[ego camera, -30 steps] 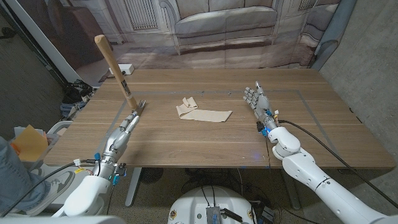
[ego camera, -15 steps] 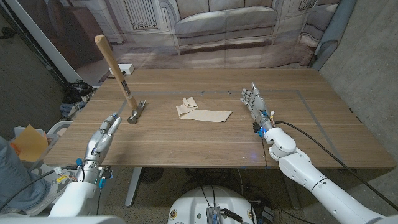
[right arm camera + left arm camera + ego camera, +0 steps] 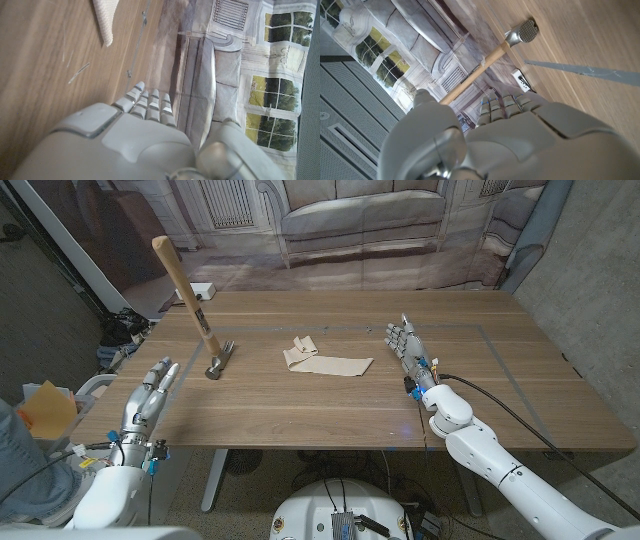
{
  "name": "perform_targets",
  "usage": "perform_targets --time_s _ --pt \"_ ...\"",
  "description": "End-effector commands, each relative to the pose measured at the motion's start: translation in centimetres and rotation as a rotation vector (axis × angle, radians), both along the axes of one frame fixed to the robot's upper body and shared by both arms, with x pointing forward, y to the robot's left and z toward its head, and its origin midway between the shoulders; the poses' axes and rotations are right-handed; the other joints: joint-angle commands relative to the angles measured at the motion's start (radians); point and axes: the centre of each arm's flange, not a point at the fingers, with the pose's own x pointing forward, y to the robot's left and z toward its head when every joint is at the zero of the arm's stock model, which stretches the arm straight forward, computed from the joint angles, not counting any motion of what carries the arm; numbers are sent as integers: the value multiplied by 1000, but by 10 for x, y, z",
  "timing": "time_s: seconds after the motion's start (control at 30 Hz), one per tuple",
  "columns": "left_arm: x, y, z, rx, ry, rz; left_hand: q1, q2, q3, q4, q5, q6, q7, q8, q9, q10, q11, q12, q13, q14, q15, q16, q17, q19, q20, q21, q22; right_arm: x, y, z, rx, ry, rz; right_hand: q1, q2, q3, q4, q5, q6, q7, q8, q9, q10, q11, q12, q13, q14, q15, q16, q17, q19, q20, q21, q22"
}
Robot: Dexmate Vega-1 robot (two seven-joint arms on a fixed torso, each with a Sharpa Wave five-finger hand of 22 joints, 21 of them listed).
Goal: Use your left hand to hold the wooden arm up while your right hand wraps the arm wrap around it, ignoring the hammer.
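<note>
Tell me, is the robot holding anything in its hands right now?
No, nothing is held. The left hand is open near the table's left edge, apart from the hammer. The right hand is open too, beside the beige arm wrap, not touching it.

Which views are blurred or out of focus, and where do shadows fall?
Head view: sharp and evenly lit; the wooden-handled metal hammer casts a faint shadow beside its head. Left wrist view: the grey left hand is close and soft, the hammer crisp. Right wrist view: the grey right hand looks slightly blurred.
</note>
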Motion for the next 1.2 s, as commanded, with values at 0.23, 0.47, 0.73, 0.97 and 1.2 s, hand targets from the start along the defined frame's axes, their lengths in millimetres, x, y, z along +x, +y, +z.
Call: perform_targets --time_s 0.23,0.47,0.73,0.97,1.2 --pt "33 24 35 54 4 76 8 5 -1 -10 0 13 -4 6 4 12 0 -2 5 13 -7 0 3 4 -36 2 4 -3 4 -5 6 11 -5 10 1 4 -7 -5 11 1 -1 3 11 5 -1 2 11 -2 4 4 7 -22 -3 3" --pt "52 26 47 65 -1 75 16 5 0 -14 1 19 -6 6 5 16 -3 -4 5 17 -10 -1 3 4 -36 0 4 -4 6 -7 7 21 -11 11 2 3 -8 -6 11 1 -2 3 13 5 -1 2 12 -1 4 4 8 -23 -3 3" --pt "70 24 66 98 -7 95 29 4 2 -22 3 34 -8 8 5 26 -4 -4 5 24 -14 -2 3 10 -38 0 4 -7 5 -10 18 19 -18 12 2 2 -9 -7 12 0 -2 3 15 7 -1 3 13 -1 4 4 9 -22 -4 3" --pt "84 18 76 137 -3 123 53 -2 6 -37 4 52 -8 10 5 45 -9 -3 6 44 -15 1 2 22 -36 1 4 -9 4 -12 28 20 -26 12 3 2 -10 -7 12 -1 -2 3 16 5 -1 3 14 0 4 4 11 -23 -4 3" --pt "97 17 82 169 6 170 85 -11 10 -58 6 72 -12 11 6 71 -7 -1 7 72 -13 4 3 43 -33 4 4 -10 5 -14 28 19 -25 13 4 2 -11 -8 13 -1 -2 3 18 8 0 3 14 -1 4 4 13 -23 -3 3"
